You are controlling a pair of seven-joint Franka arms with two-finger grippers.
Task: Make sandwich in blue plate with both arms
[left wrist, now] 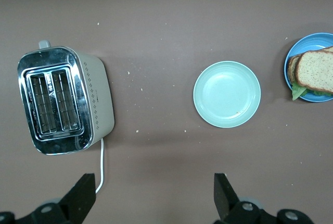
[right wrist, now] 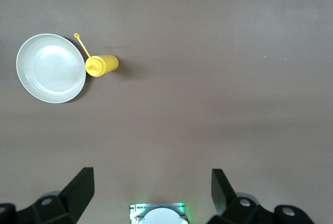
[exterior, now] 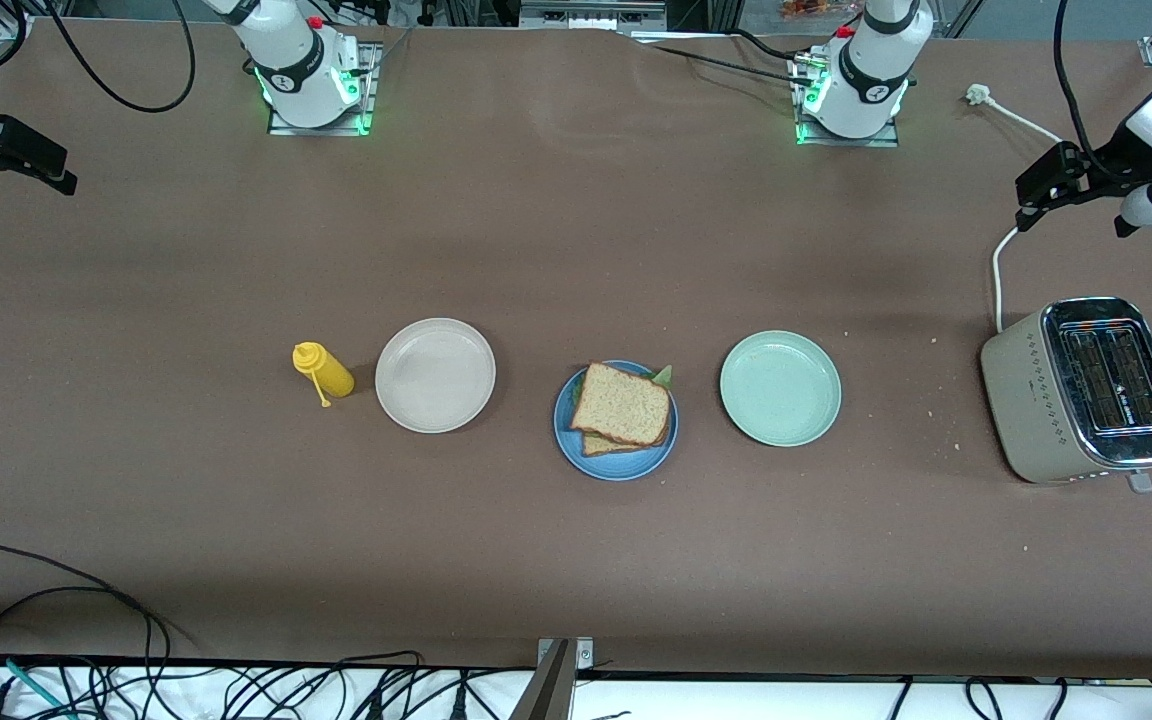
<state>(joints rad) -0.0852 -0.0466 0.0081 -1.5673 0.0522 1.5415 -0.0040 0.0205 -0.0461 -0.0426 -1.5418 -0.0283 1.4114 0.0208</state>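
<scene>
The sandwich (exterior: 621,405), two brown bread slices with green lettuce peeking out between them, lies on the blue plate (exterior: 616,468) in the middle of the table. It also shows at the edge of the left wrist view (left wrist: 316,72), on the blue plate (left wrist: 308,44). My left gripper (exterior: 1026,205) is open and empty, up over the table at the left arm's end, above the toaster's cable; its jaws (left wrist: 154,195) stand wide apart. My right gripper (exterior: 64,170) is open and empty (right wrist: 151,190), up over the right arm's end of the table.
A pale green plate (exterior: 780,388) lies beside the blue plate toward the left arm's end, with a beige toaster (exterior: 1086,388) and its white cable (exterior: 998,270) past it. A beige plate (exterior: 435,375) and a yellow squeeze bottle (exterior: 324,370) lie toward the right arm's end.
</scene>
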